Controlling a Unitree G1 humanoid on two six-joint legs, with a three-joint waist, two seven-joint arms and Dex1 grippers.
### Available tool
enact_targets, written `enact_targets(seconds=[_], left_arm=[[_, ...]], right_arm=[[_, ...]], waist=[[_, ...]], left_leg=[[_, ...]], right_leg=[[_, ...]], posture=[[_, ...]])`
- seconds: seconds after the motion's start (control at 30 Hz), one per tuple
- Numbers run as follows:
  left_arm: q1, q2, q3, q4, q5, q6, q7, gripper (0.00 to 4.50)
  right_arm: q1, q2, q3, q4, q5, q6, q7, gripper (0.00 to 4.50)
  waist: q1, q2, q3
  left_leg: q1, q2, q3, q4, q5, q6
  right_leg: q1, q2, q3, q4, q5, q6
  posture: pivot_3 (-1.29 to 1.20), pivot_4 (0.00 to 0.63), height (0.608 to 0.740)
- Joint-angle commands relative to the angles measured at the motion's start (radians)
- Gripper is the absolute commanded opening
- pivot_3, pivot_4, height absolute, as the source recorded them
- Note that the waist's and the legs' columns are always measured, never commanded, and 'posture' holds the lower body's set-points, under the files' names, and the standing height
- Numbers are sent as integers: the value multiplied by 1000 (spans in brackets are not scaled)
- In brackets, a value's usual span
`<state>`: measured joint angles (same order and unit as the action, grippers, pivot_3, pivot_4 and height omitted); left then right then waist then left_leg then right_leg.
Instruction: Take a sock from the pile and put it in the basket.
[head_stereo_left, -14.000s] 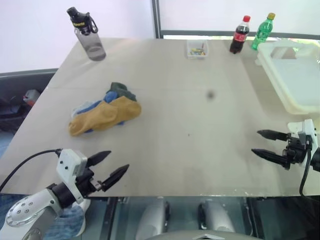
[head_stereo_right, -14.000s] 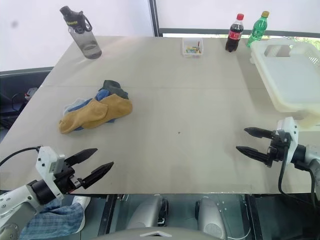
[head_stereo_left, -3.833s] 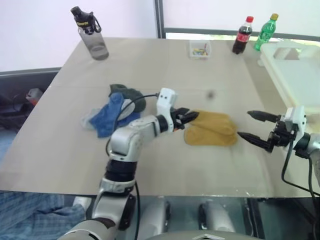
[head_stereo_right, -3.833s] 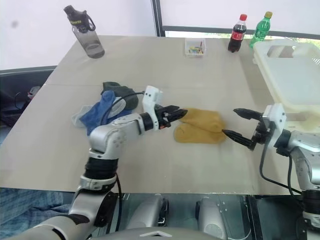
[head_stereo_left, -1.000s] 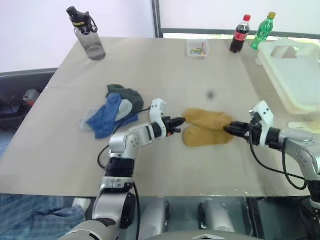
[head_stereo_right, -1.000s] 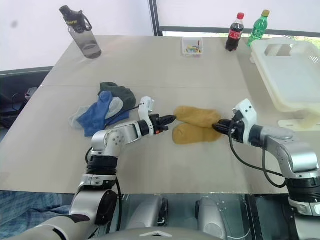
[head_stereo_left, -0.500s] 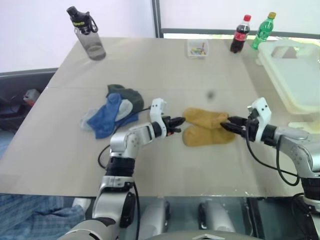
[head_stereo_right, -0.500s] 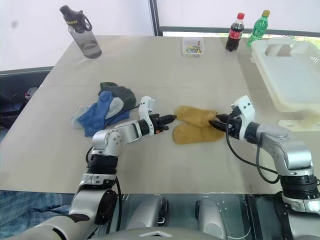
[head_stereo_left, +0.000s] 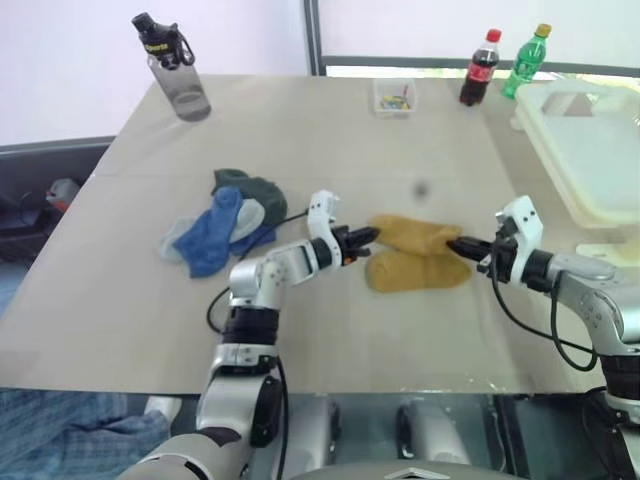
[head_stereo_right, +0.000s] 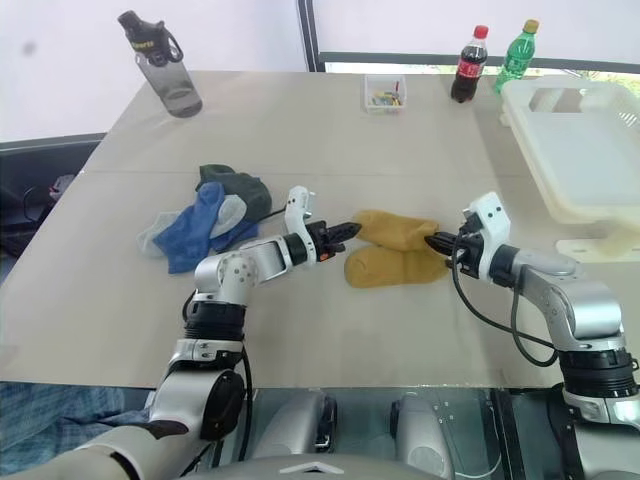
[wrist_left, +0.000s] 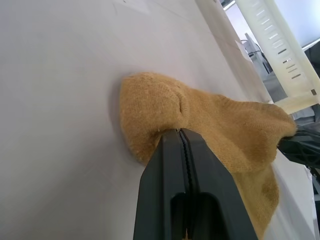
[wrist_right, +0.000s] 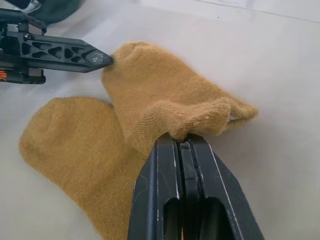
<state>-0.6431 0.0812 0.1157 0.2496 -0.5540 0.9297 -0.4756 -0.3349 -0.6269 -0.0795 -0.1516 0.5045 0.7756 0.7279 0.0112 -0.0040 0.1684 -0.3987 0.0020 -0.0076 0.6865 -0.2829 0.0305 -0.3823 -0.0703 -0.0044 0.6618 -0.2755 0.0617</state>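
A pair of mustard yellow socks (head_stereo_right: 395, 250) lies near the middle of the pale surface (head_stereo_right: 330, 330), drawn out sideways between the two arms and well apart from the pile (head_stereo_right: 208, 214), which sits toward the surface's left edge as a loose heap of blue, pale blue-grey and dark green socks. The left tool (head_stereo_right: 348, 231) has its two black fingers pressed together, their tips at the toe end of the upper yellow sock; in the left wrist view they appear to nip a small fold of the knit, though how much fabric they hold is hard to tell. The right tool (head_stereo_right: 436, 242) has its fingers together on the cuff end of that same upper sock, and the right wrist view shows the ribbed cuff bunched up just above the tips. The second yellow sock lies flat on the surface beside the first, on the side nearer the front edge. The basket (head_stereo_right: 575, 150), cream-white with a thick rim, stands along the right edge toward the far right corner. Along the far edge stand a red-capped cola bottle (head_stereo_right: 465, 65) and a green bottle (head_stereo_right: 512, 60), with a small clear box (head_stereo_right: 384, 94) of coloured bits beside them, and a dark water bottle (head_stereo_right: 160, 65) stands at the far left corner.
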Motion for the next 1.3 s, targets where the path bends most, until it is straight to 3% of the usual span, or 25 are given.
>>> enact_targets(seconds=[0.03,0.27,0.37,0.57,0.83,0.97,1.0,1.03,1.13,1.3], left_arm=[[-14,-5,0,-12,-16,1,-7,0],[-5,14,-17,-43,14,-38,-5,0],[-5,21,-13,-68,14,-65,-14,796],[-10,48,-115,-48,129,-175,-7,3347],[-41,15,-195,72,239,-286,-9,3347],[-29,6,-197,59,244,-282,-17,2322],[-24,9,-201,53,248,-281,-19,1694],[-20,11,-205,48,251,-282,-20,1471],[-7,10,-191,29,232,-258,-21,80],[28,42,-190,-93,227,-218,-17,80]], right_arm=[[-2,-10,-21,-15,-1,-24,5,85],[-3,-6,-20,-2,-12,-38,10,85],[-1,-5,-20,-1,-13,-42,13,0],[2,-3,-16,-3,-13,-43,16,0],[1,-1,-12,-2,-16,-49,16,0],[6,-1,-17,-4,-17,-53,11,0],[7,-1,-18,-5,-17,-53,10,0],[7,-1,-18,-6,-17,-53,10,0],[8,1,-17,-8,-17,-52,7,0],[4,9,-14,-15,-11,-58,11,0]], waist=[[0,0,0],[0,0,0],[0,0,0],[1,0,0],[2,0,0],[2,0,0],[2,0,0],[2,0,0],[2,0,0],[0,0,0]], left_leg=[[0,0,0,0,0,0],[0,0,0,0,0,0],[0,0,0,0,0,0],[0,0,0,0,0,0],[0,0,0,0,0,0],[0,0,0,0,0,0],[0,0,0,0,0,0],[0,0,0,0,0,0],[0,0,0,0,0,0],[0,0,0,0,0,0]], right_leg=[[0,0,0,0,0,0],[0,0,0,0,0,0],[0,0,0,0,0,0],[0,0,0,0,0,0],[0,0,0,0,0,0],[0,0,0,0,0,0],[0,0,0,0,0,0],[0,0,0,0,0,0],[0,0,0,0,0,0],[0,0,0,0,0,0]], posture=[[0,150,740],[0,150,740],[0,150,740],[0,150,740],[0,150,740],[0,150,740],[0,150,740],[0,150,740],[0,150,740],[0,150,740]])
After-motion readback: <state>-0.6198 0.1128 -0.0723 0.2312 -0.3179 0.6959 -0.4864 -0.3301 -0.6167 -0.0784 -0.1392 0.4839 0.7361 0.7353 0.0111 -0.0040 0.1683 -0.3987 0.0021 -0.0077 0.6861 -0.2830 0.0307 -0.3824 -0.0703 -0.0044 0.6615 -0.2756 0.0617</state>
